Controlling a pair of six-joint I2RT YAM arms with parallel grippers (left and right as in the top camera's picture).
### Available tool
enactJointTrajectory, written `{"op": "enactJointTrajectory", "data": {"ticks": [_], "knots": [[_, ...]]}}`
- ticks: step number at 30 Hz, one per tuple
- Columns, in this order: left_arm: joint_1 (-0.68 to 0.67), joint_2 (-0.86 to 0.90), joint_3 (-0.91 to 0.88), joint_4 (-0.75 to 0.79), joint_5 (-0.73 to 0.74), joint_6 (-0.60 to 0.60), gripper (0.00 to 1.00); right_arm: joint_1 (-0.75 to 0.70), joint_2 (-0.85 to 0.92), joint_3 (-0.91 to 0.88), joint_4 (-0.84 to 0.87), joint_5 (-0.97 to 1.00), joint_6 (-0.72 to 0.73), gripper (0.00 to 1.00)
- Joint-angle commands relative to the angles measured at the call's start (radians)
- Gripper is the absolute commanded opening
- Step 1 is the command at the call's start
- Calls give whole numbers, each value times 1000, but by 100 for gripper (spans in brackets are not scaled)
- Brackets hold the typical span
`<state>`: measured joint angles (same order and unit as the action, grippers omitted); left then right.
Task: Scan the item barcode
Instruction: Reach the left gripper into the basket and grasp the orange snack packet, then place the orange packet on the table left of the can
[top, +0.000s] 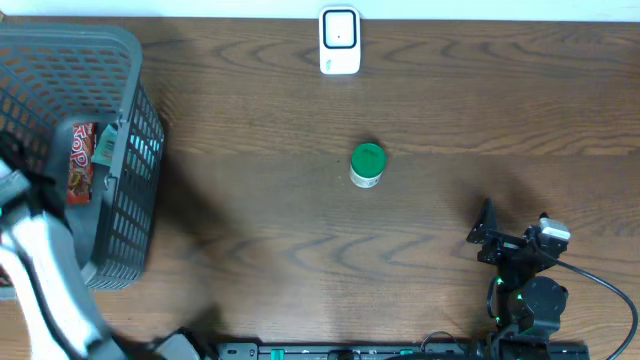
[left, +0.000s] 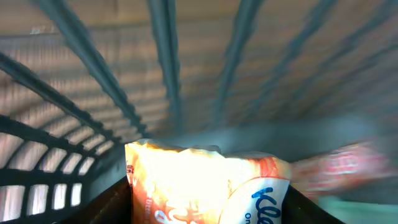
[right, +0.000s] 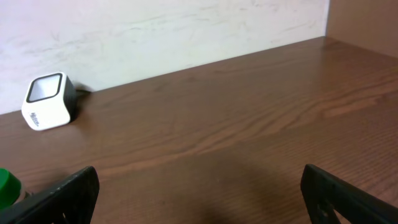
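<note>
Left fingers (left: 117, 209) pressed against both side edges of a glossy orange-and-white foil packet (left: 199, 180), lifting it high above the floor of a grey plastic mesh basket (top: 135, 70); blue cursive lettering on the packet's white patch, beginning "Kl", the rest cut off at the frame edge; crimped end turned away from the wrist, toward the basket's barred wall; lower part out of frame, so no telling its long axis. Also in the basket, a red snack packet (top: 80, 160), white letters on it something like "PoP", long side running away from the robot; basket at the left end of the dark brown wooden counter (top: 250, 120).

Right fingers (right: 348, 199) spread wide with nothing between them, well above the counter at the near right; well apart from them, mid-counter, a small round white tub with a green lid (top: 367, 165), upright, lid up. At the far edge, against the pale wall, a white boxy barcode scanner (top: 340, 40), dark window tilted upward; small dark print on its front, too small to read.
</note>
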<state>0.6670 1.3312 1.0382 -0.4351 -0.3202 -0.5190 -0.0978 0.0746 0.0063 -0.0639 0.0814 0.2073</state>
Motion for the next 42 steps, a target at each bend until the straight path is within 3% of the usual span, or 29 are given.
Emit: {"op": "enactJointTrajectory", "data": {"ticks": [1,4,7,13,17,20,24,30,33,35,36,39,42], "knots": [[1,-249,10,11,257,-18,62,-5,-3,-1,-3,2,-11,99],[-71,-463,9,52,596,-102,62,-5,-3,-1,-3,2,-11,99],[-225,-527,9,87,684,-147,62,-5,-3,-1,-3,2,-11,99],[-695,-432,9,80,651,-147,62,-5,-3,-1,-3,2,-11,99],[-979,-234,9,77,501,-141,62,-5,-3,-1,-3,2,-11,99],[-1110,-60,9,77,372,-147,62,-5,-3,-1,-3,2,-11,99],[-1185,172,9,77,270,-149,62,-5,-3,-1,-3,2,-11,99],[-1208,392,9,76,247,-148,63,-5,-3,-1,-3,2,-11,99],[-1210,454,9,83,249,-132,70,-5,-3,-1,-3,2,-11,99],[-1212,459,10,83,248,-104,80,-5,-3,-1,-3,2,-11,99],[-1212,455,14,82,248,-82,95,-5,-3,-1,-3,2,-11,99],[-1206,416,60,48,247,34,97,-5,-3,-1,-3,2,-11,99],[-1180,292,229,-104,221,134,98,-5,-3,-1,-3,2,-11,99]]}}
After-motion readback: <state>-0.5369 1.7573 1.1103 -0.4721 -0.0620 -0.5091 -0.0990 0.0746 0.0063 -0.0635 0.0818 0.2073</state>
